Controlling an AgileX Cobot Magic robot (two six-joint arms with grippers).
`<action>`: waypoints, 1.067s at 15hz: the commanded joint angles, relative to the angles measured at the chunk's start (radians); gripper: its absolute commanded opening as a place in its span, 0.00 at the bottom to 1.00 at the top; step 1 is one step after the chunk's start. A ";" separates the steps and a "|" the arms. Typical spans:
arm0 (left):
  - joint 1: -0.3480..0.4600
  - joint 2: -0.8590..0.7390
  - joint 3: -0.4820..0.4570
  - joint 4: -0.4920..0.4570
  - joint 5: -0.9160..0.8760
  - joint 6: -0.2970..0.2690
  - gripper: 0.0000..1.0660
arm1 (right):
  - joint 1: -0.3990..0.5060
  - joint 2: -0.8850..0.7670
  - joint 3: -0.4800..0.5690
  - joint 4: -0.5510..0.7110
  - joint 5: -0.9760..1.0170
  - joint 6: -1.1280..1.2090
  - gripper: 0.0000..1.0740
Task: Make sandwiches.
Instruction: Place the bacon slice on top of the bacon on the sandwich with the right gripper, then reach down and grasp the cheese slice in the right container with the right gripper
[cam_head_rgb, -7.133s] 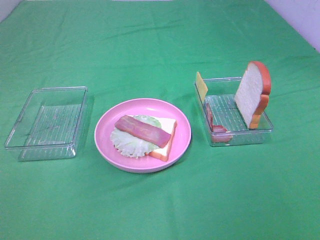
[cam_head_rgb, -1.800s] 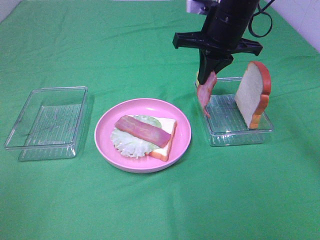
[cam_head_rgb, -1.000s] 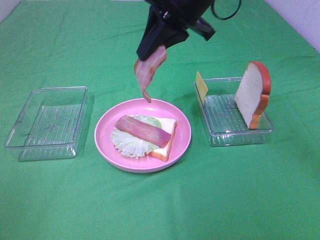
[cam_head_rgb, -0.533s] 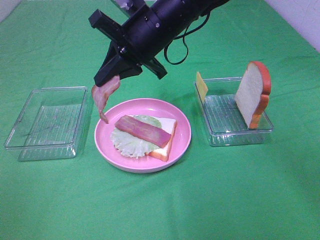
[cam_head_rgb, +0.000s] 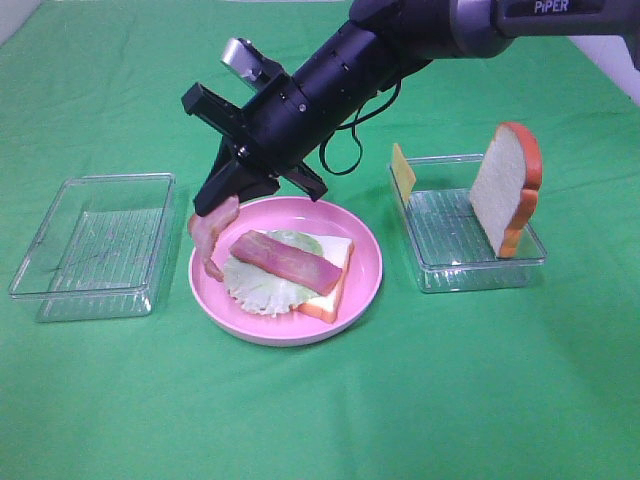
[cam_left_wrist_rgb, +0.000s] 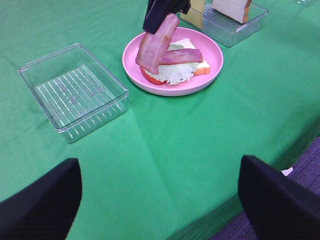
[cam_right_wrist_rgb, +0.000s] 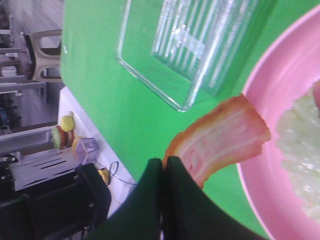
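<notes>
Now: green counter (cam_head_rgb: 320, 420). Pink plate (cam_head_rgb: 368, 272) at centre carries half-built sandwich (cam_head_rgb: 300, 275): bread, lettuce, bacon. Right tool (cam_head_rgb: 216, 196) clamped on bacon strip (cam_head_rgb: 212, 236), which hangs over plate rim, empty tray (cam_head_rgb: 90, 245) side. Left tool (cam_left_wrist_rgb: 160, 205) spread wide.

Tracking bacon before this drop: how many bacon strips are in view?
2. One bacon strip lies across the lettuce on the pink plate; the second strip hangs from the right gripper at the plate's left rim. No others show.
</notes>
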 joint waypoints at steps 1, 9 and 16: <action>-0.004 -0.019 0.002 -0.002 -0.010 0.005 0.75 | 0.000 0.004 -0.003 -0.167 -0.018 0.096 0.00; -0.004 -0.019 0.002 -0.002 -0.010 0.005 0.75 | 0.000 0.002 -0.003 -0.513 -0.058 0.270 0.46; -0.004 -0.019 0.002 -0.002 -0.010 0.005 0.75 | -0.001 -0.130 -0.006 -0.645 -0.019 0.339 0.61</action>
